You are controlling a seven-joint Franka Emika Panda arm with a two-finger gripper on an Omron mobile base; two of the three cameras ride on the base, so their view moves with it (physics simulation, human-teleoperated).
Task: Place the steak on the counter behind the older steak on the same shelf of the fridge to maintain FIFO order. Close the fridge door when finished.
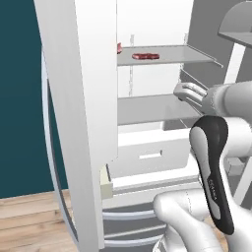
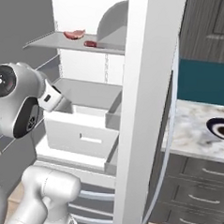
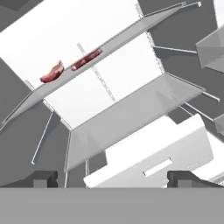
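Note:
The fridge [image 1: 74, 123] stands open. On its upper shelf [image 1: 192, 55] lies the older steak [image 1: 145, 56], a flat dark red slab near the front edge. The steak [image 2: 74, 34], a thicker pink chunk, rests on the same shelf farther back and to the left. In the left base view the door edge half hides the steak [image 1: 119, 47]. The hand view shows the steak [image 3: 52, 73] and the older steak [image 3: 86, 59] side by side on the shelf [image 3: 131, 35]. My gripper [image 1: 181, 91] hangs open and empty at the level of the lower shelf, well below both; its fingertips [image 3: 43, 178] stand wide apart.
The lower shelf [image 3: 131, 113] and a white drawer [image 3: 153, 162] lie ahead of the hand. The open right door [image 2: 147, 111] stands between the fridge and the marble counter [image 2: 192, 133], which carries a dark bowl [image 2: 221, 127]. The left door's bins [image 1: 106, 182] jut out.

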